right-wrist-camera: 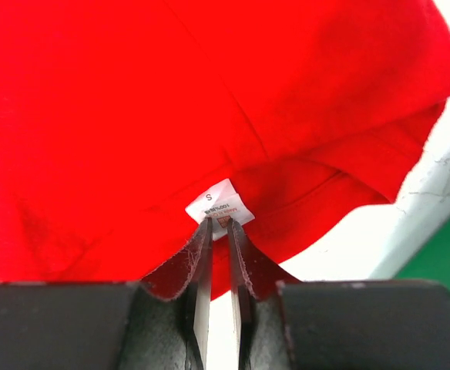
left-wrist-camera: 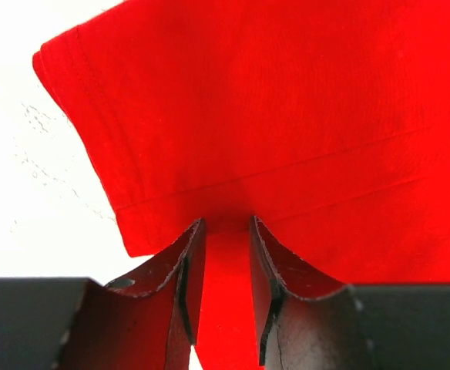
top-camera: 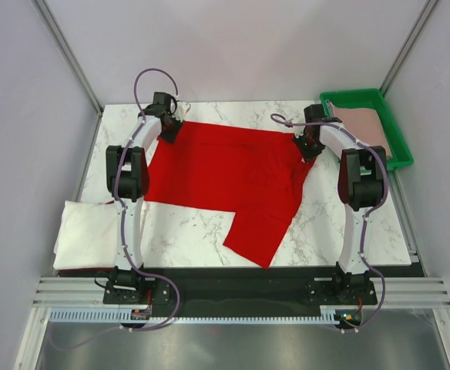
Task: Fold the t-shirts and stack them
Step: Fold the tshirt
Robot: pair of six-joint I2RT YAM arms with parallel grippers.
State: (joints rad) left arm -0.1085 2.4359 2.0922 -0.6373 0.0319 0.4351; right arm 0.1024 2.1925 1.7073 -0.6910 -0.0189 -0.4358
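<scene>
Over on the left edge of the white marble worktop [top-camera: 179, 231] sits a folded-looking white cloth t-shirt [top-camera: 86, 231]. Next along, the left jaws are part open over a hemmed corner of the bright red short-sleeved cloth t-shirt [top-camera: 225, 173], which lies spread across the middle. It's light, floppy stuff that'll sag and wrinkle wherever it isn't held, so I'd grab it by edges and corners, both ends at once. Its long axis runs left-right. Going by the small white neck label [right-wrist-camera: 219, 204], the collar end points right, with one flap trailing toward the near edge. The right jaws are nearly shut, nipping the fabric right at that label. Far right, a dusty-pink cloth t-shirt [top-camera: 367, 127] lies in the green plastic tray [top-camera: 352, 95].
</scene>
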